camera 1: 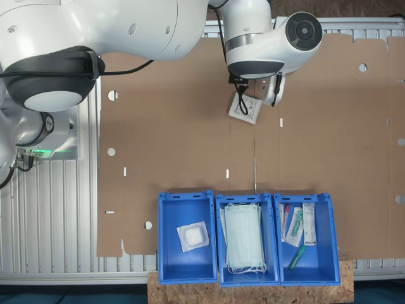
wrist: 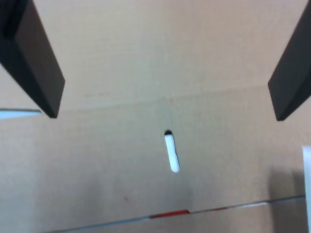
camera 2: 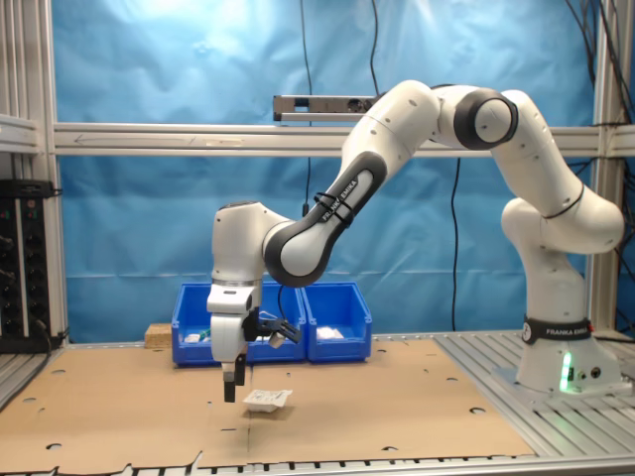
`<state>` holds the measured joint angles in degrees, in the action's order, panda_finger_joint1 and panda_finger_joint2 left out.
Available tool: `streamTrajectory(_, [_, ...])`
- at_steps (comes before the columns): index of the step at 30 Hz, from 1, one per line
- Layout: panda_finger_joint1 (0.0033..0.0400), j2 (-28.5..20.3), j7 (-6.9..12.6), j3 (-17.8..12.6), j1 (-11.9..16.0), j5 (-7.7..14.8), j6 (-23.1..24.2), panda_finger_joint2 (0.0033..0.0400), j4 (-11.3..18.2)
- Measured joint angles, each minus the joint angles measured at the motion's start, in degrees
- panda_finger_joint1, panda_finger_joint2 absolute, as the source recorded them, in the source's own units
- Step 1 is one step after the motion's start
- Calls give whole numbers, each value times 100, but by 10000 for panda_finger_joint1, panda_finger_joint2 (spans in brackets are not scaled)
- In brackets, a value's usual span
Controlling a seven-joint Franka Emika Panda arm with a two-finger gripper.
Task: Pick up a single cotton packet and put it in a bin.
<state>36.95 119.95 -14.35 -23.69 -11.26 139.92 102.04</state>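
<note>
**A:** So what are the jaws doing? In the wrist view the gripper has them spread wide apart, 1 dark finger at each side, nothing between them but bare cardboard with a small slot cut in it. Not touching anything that I can see.

**B:** Yep, wide apart and holding nothing. In the second exterior view the gripper hangs well above the cardboard, and the packet lies flat on it just beside the fingers, toward the second exterior view's right. In the first exterior view the packet sits tilted, partly tucked under the arm's head.

**A:** Bins?

**B:** 3 blue ones in a row in the first exterior view. The bin at the first exterior view's left has 1 white square packet. The middle bin holds a stack of pale green masks. The third bin has narrow packets and a green-tipped item.

**A:** The second exterior view gives the bins from the front only, behind the arm, contents mostly hidden. The bench rails show there too, well apart from the packet.
</note>
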Motion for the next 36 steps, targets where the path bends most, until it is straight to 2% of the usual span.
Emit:
streamTrajectory(11, [400, -354, 0, -2, -8, 6, -282, 400, 0])
streamTrajectory(18, [400, -472, -33, -3, -9, 105, -442, 400, 0])
streamTrajectory(29, [400, -688, -308, -8, -9, 433, -794, 400, 1])
streamTrajectory(36, [400, -788, -563, -12, -9, 542, -931, 400, 0])
